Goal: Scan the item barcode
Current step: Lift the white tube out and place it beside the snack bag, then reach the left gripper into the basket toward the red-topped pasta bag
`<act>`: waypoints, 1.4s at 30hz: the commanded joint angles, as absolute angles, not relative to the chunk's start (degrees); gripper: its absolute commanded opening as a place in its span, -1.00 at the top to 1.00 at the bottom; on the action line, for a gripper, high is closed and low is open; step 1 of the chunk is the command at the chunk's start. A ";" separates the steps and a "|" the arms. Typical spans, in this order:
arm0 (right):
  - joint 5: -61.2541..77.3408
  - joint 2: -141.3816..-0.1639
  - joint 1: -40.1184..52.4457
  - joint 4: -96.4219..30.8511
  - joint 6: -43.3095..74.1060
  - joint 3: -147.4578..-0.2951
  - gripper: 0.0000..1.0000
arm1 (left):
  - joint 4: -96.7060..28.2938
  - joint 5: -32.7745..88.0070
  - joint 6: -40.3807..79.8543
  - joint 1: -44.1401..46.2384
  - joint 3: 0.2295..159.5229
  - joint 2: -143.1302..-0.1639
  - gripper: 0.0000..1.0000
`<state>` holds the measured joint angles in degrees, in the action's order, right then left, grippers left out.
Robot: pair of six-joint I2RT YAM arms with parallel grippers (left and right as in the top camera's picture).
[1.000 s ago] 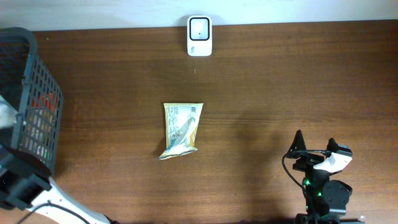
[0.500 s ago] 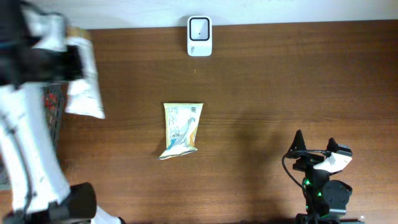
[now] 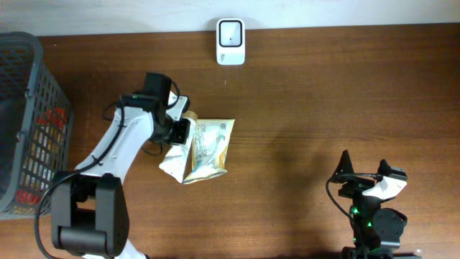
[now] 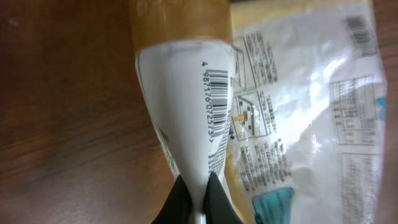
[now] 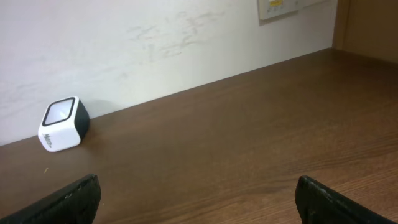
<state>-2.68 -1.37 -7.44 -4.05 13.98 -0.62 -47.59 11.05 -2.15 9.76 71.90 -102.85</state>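
My left gripper [image 3: 180, 132] is shut on the edge of a white packet [image 3: 172, 163] with an orange end, held just left of a yellow-green snack bag [image 3: 210, 147] lying mid-table. In the left wrist view the fingers [image 4: 198, 191] pinch the packet [image 4: 186, 93], whose barcode [image 4: 217, 106] faces the camera. The snack bag [image 4: 305, 106] lies right behind it, touching or nearly so. The white scanner [image 3: 230, 42] stands at the table's far edge. My right gripper [image 3: 365, 167] rests open at the front right, holding nothing, with the scanner [image 5: 63, 124] far off to its left.
A dark mesh basket [image 3: 36, 93] holding more goods stands at the left edge of the table. A pale wall [image 5: 155, 37] rises behind the scanner. Bare brown tabletop [image 3: 323, 101] stretches between the snack bag and the right arm.
The left arm lifted the white packet out of the basket, swung right and down, and now holds it beside the snack bag. The right arm has not moved.
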 commanded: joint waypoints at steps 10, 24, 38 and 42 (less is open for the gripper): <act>-2.98 -1.10 -7.09 -4.47 14.37 -0.32 -0.97 | -39.03 11.62 0.01 9.96 64.25 -100.33 -0.39; -3.01 -1.10 -7.09 -4.47 14.37 -0.32 -0.97 | -69.10 8.80 -0.05 -0.62 110.52 -95.96 -0.95; -3.01 -1.10 -7.09 -4.47 14.37 -0.32 -0.97 | -73.84 -0.10 0.01 -25.80 118.65 -95.98 -0.99; -3.01 -1.10 -7.09 -4.47 14.37 -0.32 -0.97 | -73.25 3.29 -0.08 -28.10 118.61 -95.98 -1.00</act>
<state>-2.68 -1.34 -7.44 -4.08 14.00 -0.62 -73.67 0.64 0.03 -27.83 117.91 -96.95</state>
